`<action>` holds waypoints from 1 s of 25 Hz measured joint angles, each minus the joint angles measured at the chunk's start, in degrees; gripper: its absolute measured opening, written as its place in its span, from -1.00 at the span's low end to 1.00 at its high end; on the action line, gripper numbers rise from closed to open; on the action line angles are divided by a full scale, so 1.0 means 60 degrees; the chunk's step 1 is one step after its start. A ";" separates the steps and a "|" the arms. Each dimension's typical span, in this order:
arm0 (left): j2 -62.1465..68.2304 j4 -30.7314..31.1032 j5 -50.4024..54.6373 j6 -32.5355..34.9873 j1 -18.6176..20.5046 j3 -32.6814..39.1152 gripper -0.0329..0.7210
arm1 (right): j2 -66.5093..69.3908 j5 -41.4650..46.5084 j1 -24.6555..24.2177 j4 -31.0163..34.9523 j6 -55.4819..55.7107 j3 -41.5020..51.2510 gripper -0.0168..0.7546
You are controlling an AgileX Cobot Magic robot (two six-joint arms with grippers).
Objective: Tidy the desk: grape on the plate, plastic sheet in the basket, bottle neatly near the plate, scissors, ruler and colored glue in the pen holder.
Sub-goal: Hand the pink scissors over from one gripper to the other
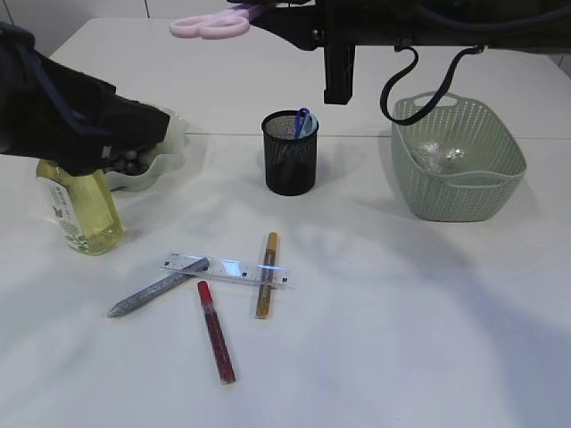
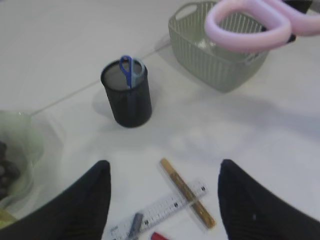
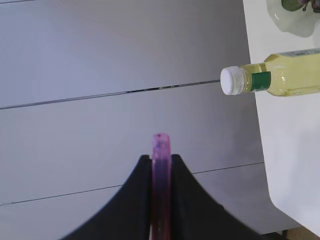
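My right gripper (image 3: 161, 159) is shut on the pink scissors (image 1: 214, 24), held high above the back of the table with the handles pointing left. The left gripper (image 2: 165, 200) is open and empty, hovering above the clear ruler (image 1: 227, 269) and near the plate (image 1: 165, 165), which holds dark grapes (image 2: 6, 172). A gold glue stick (image 1: 267, 275) lies across the ruler. A grey one (image 1: 158, 287) and a red one (image 1: 216, 332) lie beside it. The yellow bottle (image 1: 82, 209) stands in front of the plate. The plastic sheet (image 1: 442, 156) lies in the green basket (image 1: 457, 196).
A black mesh pen holder (image 1: 290, 153) stands mid-table with a blue-handled item in it. The basket sits at the back right. The left arm's black body covers part of the plate and the bottle's top.
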 joint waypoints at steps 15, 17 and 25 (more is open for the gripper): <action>-0.0073 0.0830 -0.6863 -0.0091 -0.0018 0.2391 0.40 | 0.0000 0.0007 0.0000 0.0000 0.1903 0.0000 -0.73; 0.0121 0.1103 -0.7132 -0.0183 -0.0134 0.2393 0.40 | 0.0017 0.0020 0.0000 0.0000 0.2014 0.0000 -0.72; 0.1028 0.2272 -0.8033 -0.0224 -0.0859 0.2406 0.39 | 0.0495 0.0142 0.0000 0.0007 0.2214 0.0000 -0.71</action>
